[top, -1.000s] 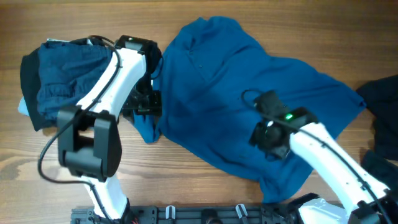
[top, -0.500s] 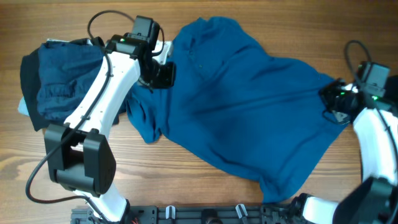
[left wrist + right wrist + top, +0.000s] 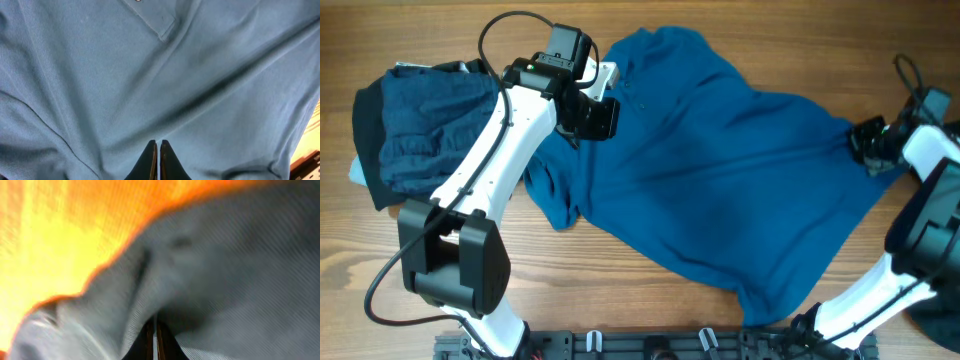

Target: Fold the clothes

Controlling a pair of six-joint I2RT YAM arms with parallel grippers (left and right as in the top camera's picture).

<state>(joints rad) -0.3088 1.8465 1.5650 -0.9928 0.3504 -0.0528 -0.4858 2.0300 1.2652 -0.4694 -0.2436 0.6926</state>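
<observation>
A large medium-blue polo shirt (image 3: 720, 190) lies spread and rumpled across the table's middle. My left gripper (image 3: 603, 120) hangs over its upper left part, just below the collar. In the left wrist view its fingers (image 3: 156, 145) are shut, tips above flat cloth (image 3: 150, 75) below the button placket (image 3: 156, 22), with nothing pinched between them. My right gripper (image 3: 868, 143) is at the shirt's far right edge. Its tips (image 3: 155, 321) are shut and pressed into a crease of the cloth (image 3: 225, 270); no cloth shows between them.
A pile of other clothes (image 3: 420, 130), blue on top of dark, sits at the far left beside the left arm. Bare wooden table (image 3: 650, 290) shows in front of the shirt, and glows orange (image 3: 50, 230) in the right wrist view. A black rail (image 3: 650, 345) runs along the front edge.
Both arms left the shirt's lower parts: left gripper went up towards the collar, right gripper swung out to the right edge. Both closed on the way. The shirt kept its shape.
</observation>
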